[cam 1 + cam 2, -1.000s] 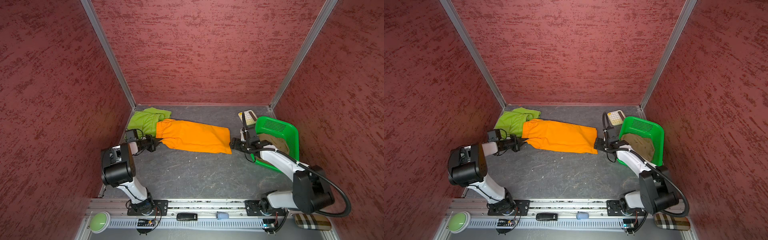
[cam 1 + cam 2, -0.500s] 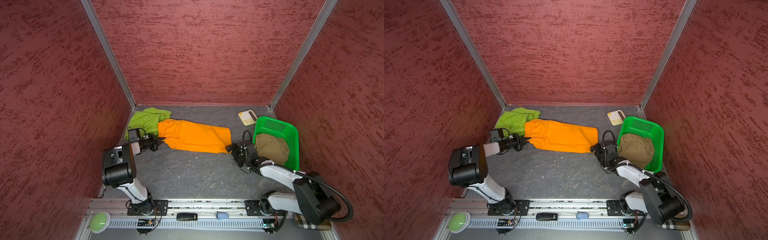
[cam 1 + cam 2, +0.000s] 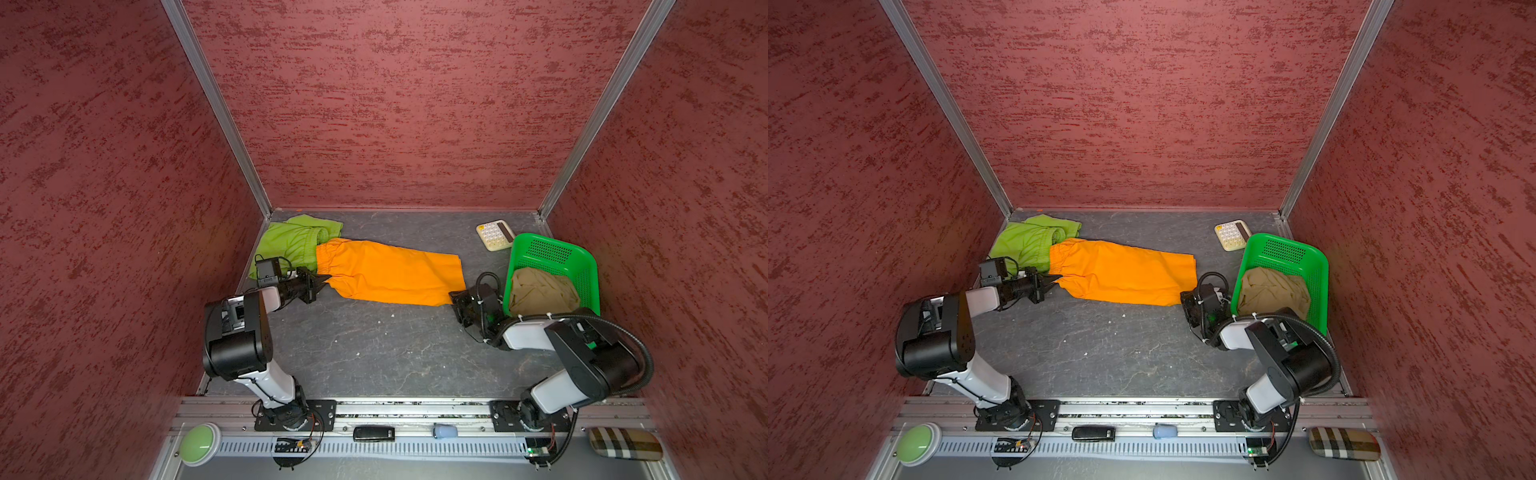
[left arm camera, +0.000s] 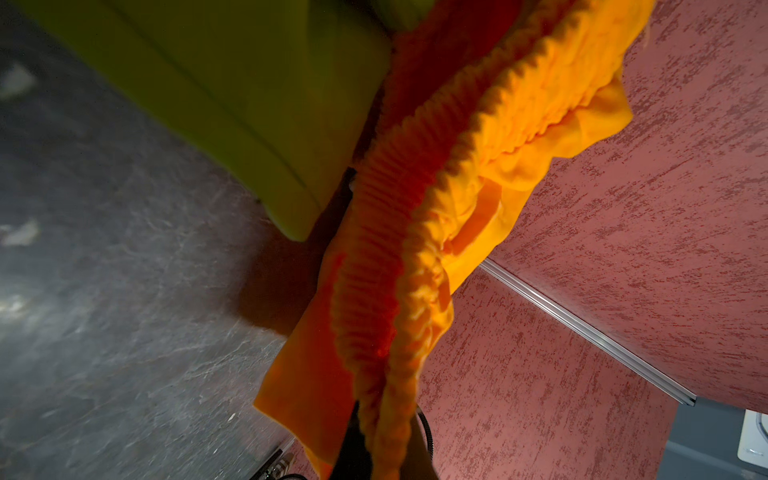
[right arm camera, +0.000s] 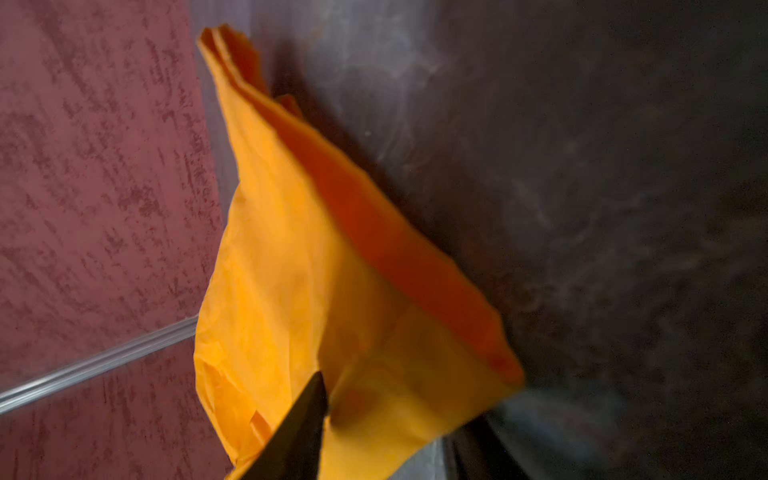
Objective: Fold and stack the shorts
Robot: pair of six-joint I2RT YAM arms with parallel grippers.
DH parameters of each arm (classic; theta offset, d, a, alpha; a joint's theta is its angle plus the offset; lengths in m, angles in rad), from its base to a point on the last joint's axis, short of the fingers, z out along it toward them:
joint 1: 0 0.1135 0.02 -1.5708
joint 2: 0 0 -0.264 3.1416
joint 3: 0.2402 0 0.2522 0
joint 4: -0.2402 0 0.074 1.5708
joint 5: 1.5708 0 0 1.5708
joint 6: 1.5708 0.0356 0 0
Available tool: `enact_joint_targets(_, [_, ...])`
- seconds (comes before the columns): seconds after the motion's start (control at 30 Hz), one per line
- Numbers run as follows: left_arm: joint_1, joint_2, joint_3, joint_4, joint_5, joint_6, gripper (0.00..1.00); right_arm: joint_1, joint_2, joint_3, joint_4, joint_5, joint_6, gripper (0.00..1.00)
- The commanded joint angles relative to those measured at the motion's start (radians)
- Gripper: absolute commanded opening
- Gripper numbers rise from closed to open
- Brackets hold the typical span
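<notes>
The orange shorts lie stretched across the table, waistband to the left. My left gripper is shut on the near corner of the ruffled waistband. My right gripper is at the near hem corner, with one dark finger on top of the orange cloth and the other under it, closing on it. The lime green shorts lie crumpled in the back left corner, partly under the orange waistband. The khaki shorts sit bunched in the basket.
The green perforated basket stands at the right wall, close behind my right wrist. A small calculator lies at the back right. A green button, a black remote and a plaid case rest on the front rail.
My right arm dropped low to the table and its jaws went from wide open to partly open, closing on the orange hem corner. The left gripper kept its hold and shifted slightly.
</notes>
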Motion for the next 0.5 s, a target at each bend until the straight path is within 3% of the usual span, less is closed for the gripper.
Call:
enact_joint_targets(0.0, [-0.004,-0.035,0.022,-0.021,0.009,0.005,0.0,0.0,0.002,0.017,0.038,0.082,0.007,0.08])
enact_joint_targets(0.1, [0.004,-0.045,0.058,-0.04,0.007,0.005,0.0,-0.019,-0.05,0.112,-0.072,0.086,-0.105,0.0])
enact_joint_targets(0.33, [0.014,-0.054,0.26,-0.043,-0.022,-0.065,0.0,-0.055,-0.122,0.504,-0.384,0.115,-0.477,0.0])
enact_joint_targets(0.47, [-0.02,-0.032,0.475,-0.061,-0.081,-0.106,0.0,-0.118,-0.147,0.753,-0.513,0.103,-0.648,0.0])
